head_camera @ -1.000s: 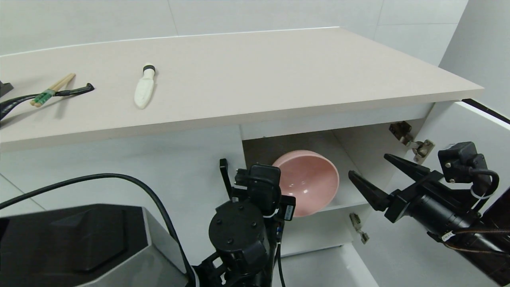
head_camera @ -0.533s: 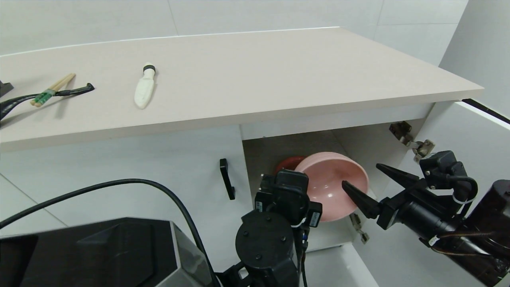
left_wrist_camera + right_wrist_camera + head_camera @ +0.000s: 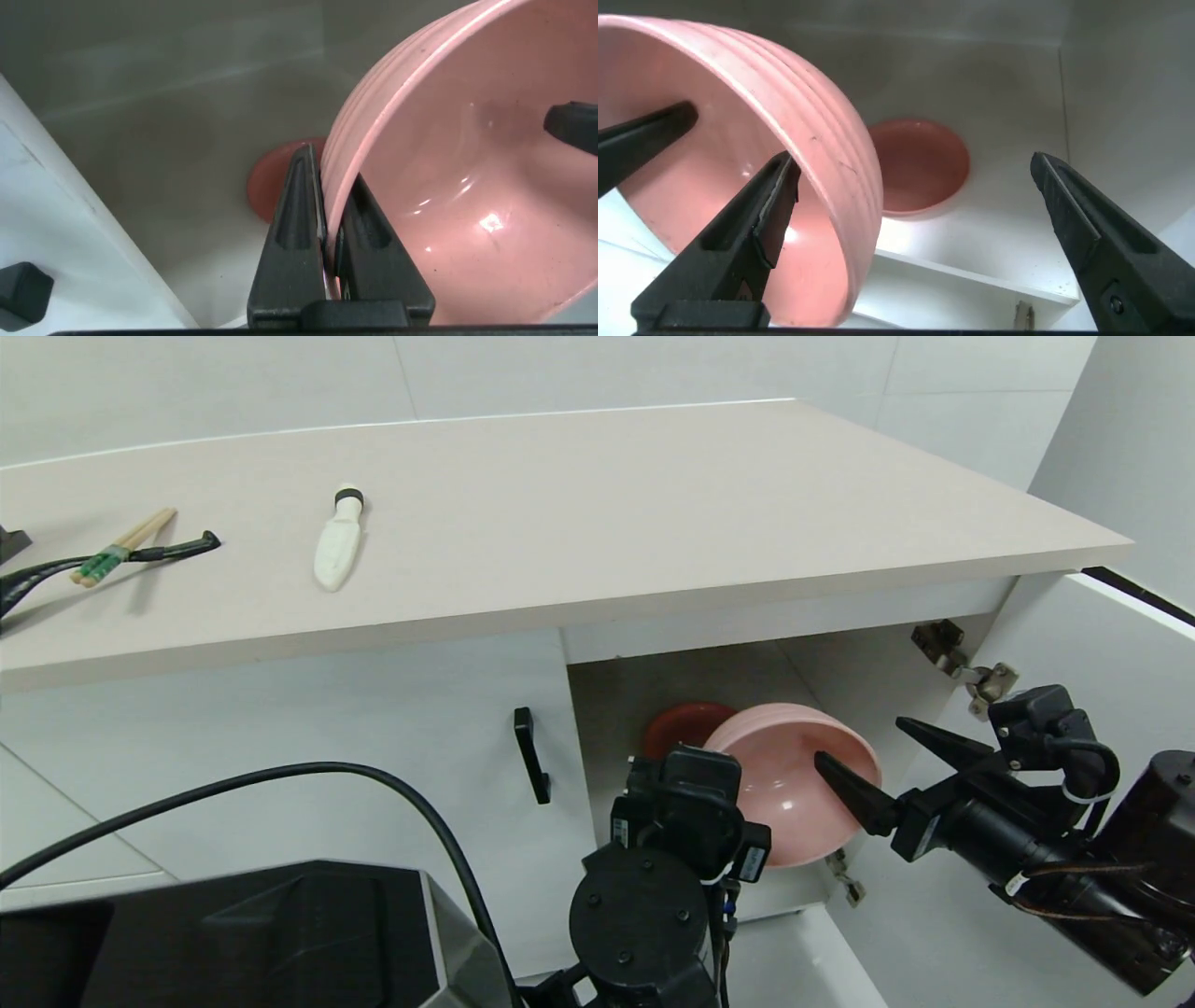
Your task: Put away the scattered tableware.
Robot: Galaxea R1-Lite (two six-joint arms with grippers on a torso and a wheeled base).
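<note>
left gripper (image 3: 327, 177): fingers clamp the rim of the pink bowl (image 3: 794, 793), held tilted at the open cabinet's mouth, in front of a red plate (image 3: 920, 163) on the shelf (image 3: 990, 243). right gripper (image 3: 861, 738): fingers wide, one tip over the bowl's hollow.

White tiled wall (image 3: 597, 373) behind beige countertop (image 3: 653, 504); white cabinet (image 3: 373, 728) beneath, right door (image 3: 1102, 625) open.

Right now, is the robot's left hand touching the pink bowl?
Touching. The left wrist view shows the left hand pinching the rim of the pink bowl between its fingers.
</note>
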